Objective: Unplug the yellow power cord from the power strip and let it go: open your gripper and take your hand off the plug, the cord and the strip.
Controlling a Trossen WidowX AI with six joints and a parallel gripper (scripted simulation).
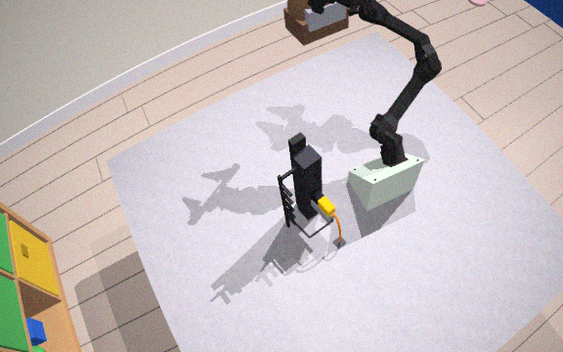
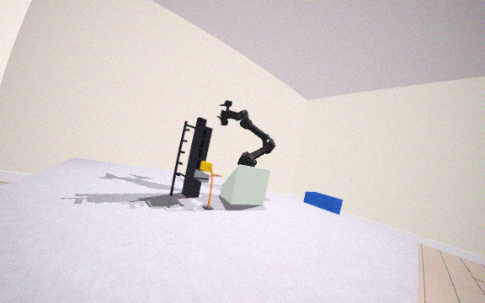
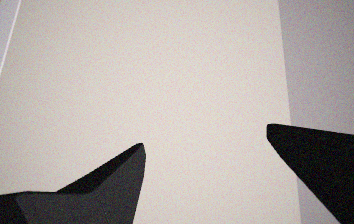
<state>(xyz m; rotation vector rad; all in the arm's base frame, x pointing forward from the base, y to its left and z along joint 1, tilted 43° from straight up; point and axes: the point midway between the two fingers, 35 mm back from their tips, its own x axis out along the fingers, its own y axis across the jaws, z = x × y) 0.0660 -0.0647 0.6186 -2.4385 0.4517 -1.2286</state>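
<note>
Top view: yellow plug [image 1: 325, 205] seated in upright black power strip [image 1: 307, 181].

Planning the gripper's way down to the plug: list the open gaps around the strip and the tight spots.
Open: the side of the upright black power strip above the yellow plug, and the grey mat past the orange cord. Crowded: between plug and pale green block base, and by the black wire rack. Open gripper is high.
</note>
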